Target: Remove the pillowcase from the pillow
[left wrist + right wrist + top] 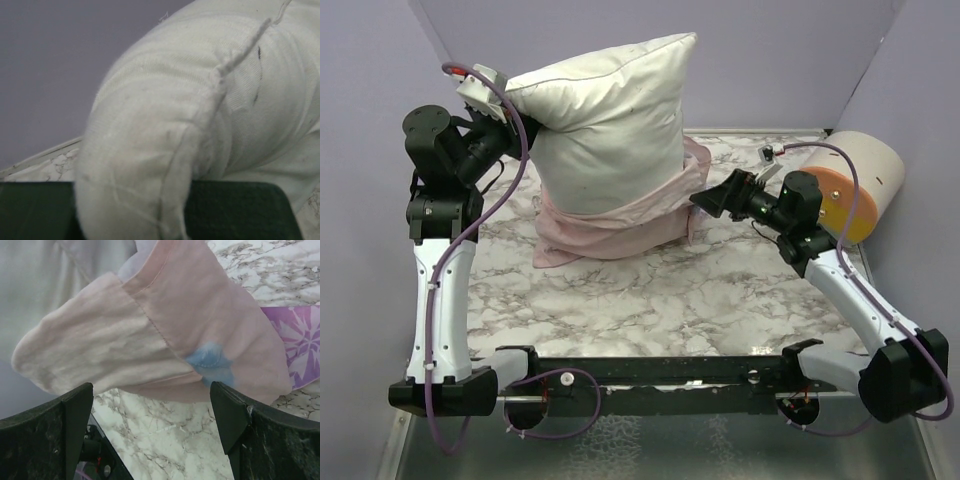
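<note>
The white pillow stands upright at the back of the marble table, its lower part still inside the pillowcase, which is bunched down around its base with the pale pink inner side out. My left gripper is raised and shut on the pillow's upper left corner; the left wrist view is filled by that corner above a dark finger. My right gripper is open and empty just right of the pillowcase. In the right wrist view a pink fold hangs ahead of the gripper, with purple print at the right.
A cream-and-orange cylinder lies at the back right, close behind the right arm. Purple walls close in the back and sides. The marble table extends forward to the black rail at the near edge.
</note>
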